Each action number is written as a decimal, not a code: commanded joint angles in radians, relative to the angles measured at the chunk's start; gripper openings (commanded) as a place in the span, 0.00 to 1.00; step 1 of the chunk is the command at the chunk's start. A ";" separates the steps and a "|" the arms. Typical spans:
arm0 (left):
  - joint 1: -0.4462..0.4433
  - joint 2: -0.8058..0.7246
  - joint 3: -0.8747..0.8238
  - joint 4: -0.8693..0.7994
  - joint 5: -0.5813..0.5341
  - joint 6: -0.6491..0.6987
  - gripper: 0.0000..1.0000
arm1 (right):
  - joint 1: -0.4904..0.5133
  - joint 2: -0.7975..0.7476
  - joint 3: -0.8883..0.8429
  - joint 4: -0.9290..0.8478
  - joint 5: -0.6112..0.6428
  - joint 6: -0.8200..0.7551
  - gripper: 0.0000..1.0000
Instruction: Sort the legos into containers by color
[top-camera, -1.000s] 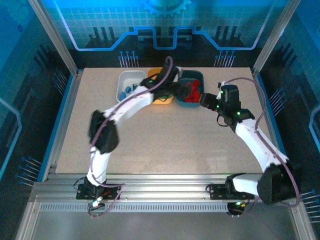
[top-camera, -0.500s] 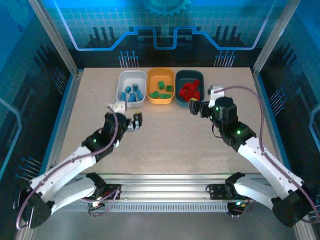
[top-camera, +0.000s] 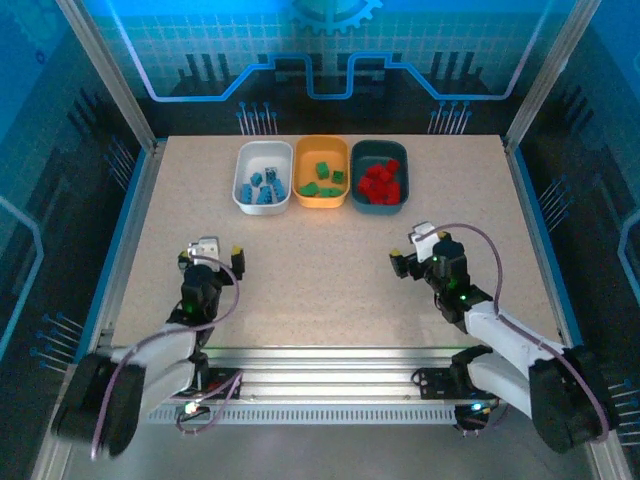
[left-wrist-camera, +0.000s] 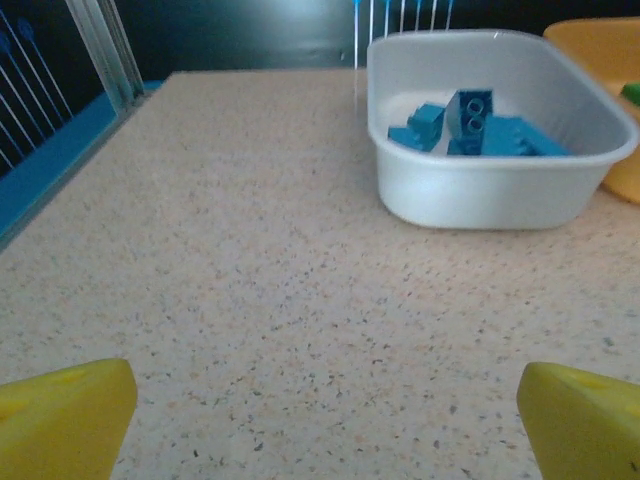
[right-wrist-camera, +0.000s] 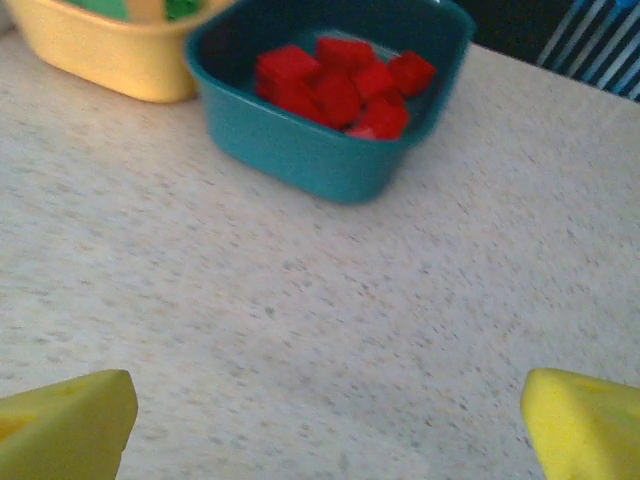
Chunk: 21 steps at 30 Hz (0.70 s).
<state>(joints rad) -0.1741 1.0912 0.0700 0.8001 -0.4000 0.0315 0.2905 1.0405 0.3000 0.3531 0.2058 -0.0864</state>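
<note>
Legos (right-wrist-camera: 340, 85) lying sorted in far trays: blue bricks (left-wrist-camera: 470, 125) in white tray (left-wrist-camera: 490, 195), green bricks (top-camera: 325, 180) in orange-yellow tray (top-camera: 322, 203), red bricks (top-camera: 380, 182) in teal tray (right-wrist-camera: 300, 150). We are holding left gripper (left-wrist-camera: 325, 420), right gripper (right-wrist-camera: 325, 420) spread wide, empty. Bricks seeming light, rigid, slick; pinching flat sides.

The table (top-camera: 330, 270) is a pale, speckled slab that takes up the middle of the top view, with blue strips along its left and right edges. Three shallow trays stand on it in a row at upper centre, near the far edge: a white tray (top-camera: 262, 208) on the left, an orange-yellow tray (top-camera: 322, 204) in the middle and a dark teal tray (top-camera: 378, 208) on the right. They sit close side by side, all upright.
</note>
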 joint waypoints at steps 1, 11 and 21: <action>0.016 0.229 0.046 0.406 0.097 0.040 0.99 | -0.070 0.076 -0.040 0.291 -0.054 0.026 1.00; 0.061 0.488 0.189 0.407 0.130 0.043 0.99 | -0.162 0.230 0.040 0.341 -0.111 0.051 1.00; 0.108 0.472 0.237 0.288 0.151 -0.012 0.99 | -0.186 0.191 0.041 0.270 -0.175 0.100 1.00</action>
<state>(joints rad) -0.0868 1.5864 0.2798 1.1168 -0.2779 0.0528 0.1226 1.2675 0.3477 0.6315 0.0696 -0.0227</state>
